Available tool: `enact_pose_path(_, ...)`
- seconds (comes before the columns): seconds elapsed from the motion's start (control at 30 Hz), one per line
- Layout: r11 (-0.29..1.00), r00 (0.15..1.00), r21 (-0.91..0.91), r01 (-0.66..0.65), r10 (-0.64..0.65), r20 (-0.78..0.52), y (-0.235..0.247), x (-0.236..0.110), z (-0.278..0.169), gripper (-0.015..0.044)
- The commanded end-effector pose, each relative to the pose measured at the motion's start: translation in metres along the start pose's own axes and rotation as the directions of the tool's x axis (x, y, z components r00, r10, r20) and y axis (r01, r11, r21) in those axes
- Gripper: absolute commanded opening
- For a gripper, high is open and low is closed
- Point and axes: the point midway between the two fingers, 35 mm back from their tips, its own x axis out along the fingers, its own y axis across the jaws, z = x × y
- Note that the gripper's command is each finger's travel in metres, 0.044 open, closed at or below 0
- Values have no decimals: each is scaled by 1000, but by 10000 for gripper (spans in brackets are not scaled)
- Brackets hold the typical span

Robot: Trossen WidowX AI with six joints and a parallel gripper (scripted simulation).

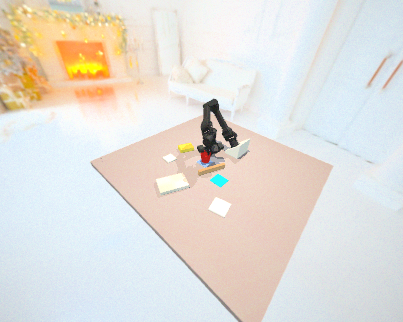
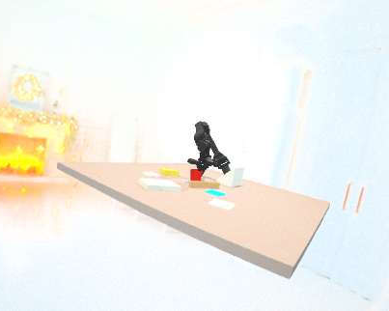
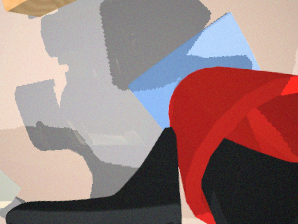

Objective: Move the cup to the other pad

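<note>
The red cup (image 1: 205, 158) (image 2: 195, 175) (image 3: 215, 95) is at the blue pad (image 1: 202, 164) (image 3: 215, 42), between the arm and a wooden block. Whether its base touches the pad is hard to tell. My gripper (image 1: 206, 151) (image 3: 178, 133) is shut on the cup's wall: in the wrist view one black finger is outside the cup and the other reaches inside over the rim. The marbles are not visible; the finger and the cup's wall hide the inside. The cyan pad (image 1: 219, 180) (image 2: 215, 193) lies beyond the wooden block, away from the arm.
The low wooden block (image 1: 211, 169) (image 2: 204, 184) (image 3: 35, 6) lies between cup and cyan pad. A cream block (image 1: 172, 183) (image 2: 159, 184), a yellow block (image 1: 186, 147) (image 2: 169, 172), a pale wedge (image 1: 239, 149) (image 2: 236, 178) and white squares (image 1: 220, 207) (image 1: 169, 158) are around.
</note>
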Motion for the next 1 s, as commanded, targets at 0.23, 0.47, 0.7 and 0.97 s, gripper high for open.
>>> enact_pose_path(0.23,1000,1000,1,2,-2,6,-1,-34,2,0)
enact_pose_path(0.47,1000,1000,0,3,-3,4,-1,-53,2,0)
enact_pose_path(0.7,1000,1000,-2,6,-6,3,-2,-52,2,0)
enact_pose_path(0.97,1000,1000,-2,6,-6,3,-2,-52,2,0)
